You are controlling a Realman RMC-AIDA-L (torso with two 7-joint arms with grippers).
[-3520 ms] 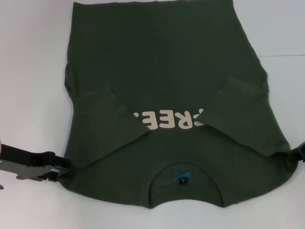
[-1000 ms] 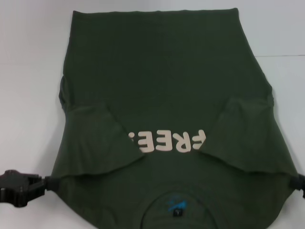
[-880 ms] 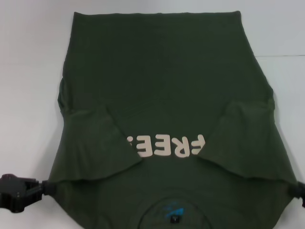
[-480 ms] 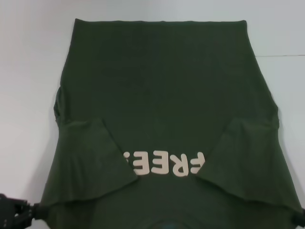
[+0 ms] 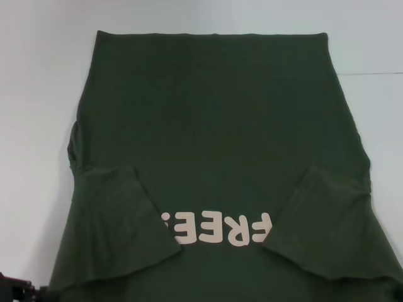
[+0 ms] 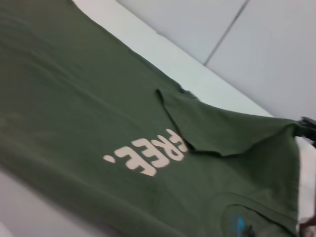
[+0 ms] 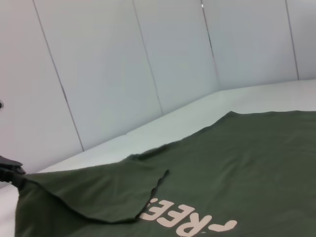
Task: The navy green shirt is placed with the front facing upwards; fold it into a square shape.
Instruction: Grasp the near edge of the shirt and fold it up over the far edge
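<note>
Lying spread over the white counter [image 5: 38, 94] — the navy green shirt [image 5: 214, 138], both sleeves folded inward beside the lettering. Gripping its near corners — left claw [image 5: 22, 294] and right claw [image 6: 307, 127]; fingers closed.

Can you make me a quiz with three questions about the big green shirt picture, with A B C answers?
1. Where do the sleeves lie?
A. Folded in over the chest
B. Spread out flat to the sides
C. Tucked underneath

2. What colour are the letters?
A. Red
B. Cream
C. Blue

3. How is the shirt's near end?
A. Rolled into a ball
B. Flat on the table
C. Raised off the table at its shoulder corners

Answers:
1 A: both sleeve flaps of the dark olive-green cotton T-shirt cover the ends of the lettering.
2 B: the "FREE" lettering is cream.
3 C: the wrist views show the corners pulled up above the white table, one by the left gripper.
</note>
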